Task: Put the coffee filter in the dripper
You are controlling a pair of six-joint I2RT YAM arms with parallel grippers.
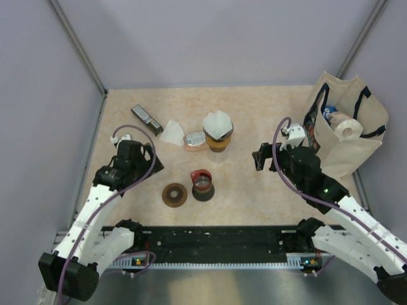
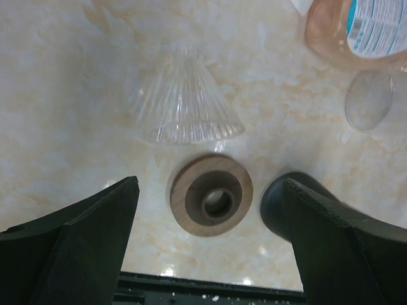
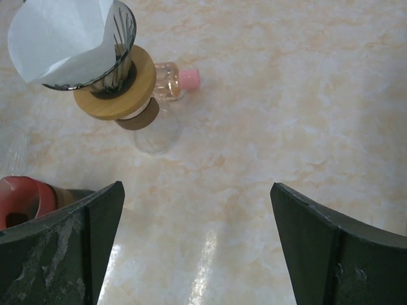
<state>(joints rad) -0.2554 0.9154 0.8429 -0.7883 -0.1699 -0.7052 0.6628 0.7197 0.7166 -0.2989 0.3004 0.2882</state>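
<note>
Top external view, stock listed item by item.

Coffee filter (image 1: pixel 218 122): white paper, sitting inside the dripper (image 1: pixel 219 135), upper edge standing above the rim; placed mid-tabletop (image 1: pixel 267 108), toward the back. Seen from the right wrist: same filter (image 3: pixel 57 41) leaning against one side of the dark ribbed dripper (image 3: pixel 124 32), dripper seated on a round wooden collar (image 3: pixel 117 89) over a clear glass base.

Pink-capped bottle (image 1: pixel 195 139): lying on its side, just beside the dripper, on the left.

Clear ribbed cone (image 2: pixel 184 101): lying on its side, left of the bottle, apart from the ring below it.

Wooden ring (image 1: pixel 174 194): flat on the tabletop, near the front, dark hole at centre.

Red-and-black piece (image 1: pixel 202 184): just right of the ring; contact between the two not discernible.

Dark flat bar (image 1: pixel 145 119): back left, lying at an angle.

Cloth tote bag (image 1: pixel 356 152): far right edge, upright, white roll (image 1: pixel 348 127) and a printed packet inside.

Left jaws: spread fully apart, holding nothing, poised above the wooden ring with the ribbed cone beyond.

Right jaws: likewise wide apart, gripping nothing, to the right of the dripper and well clear of it, pointed toward it.
</note>
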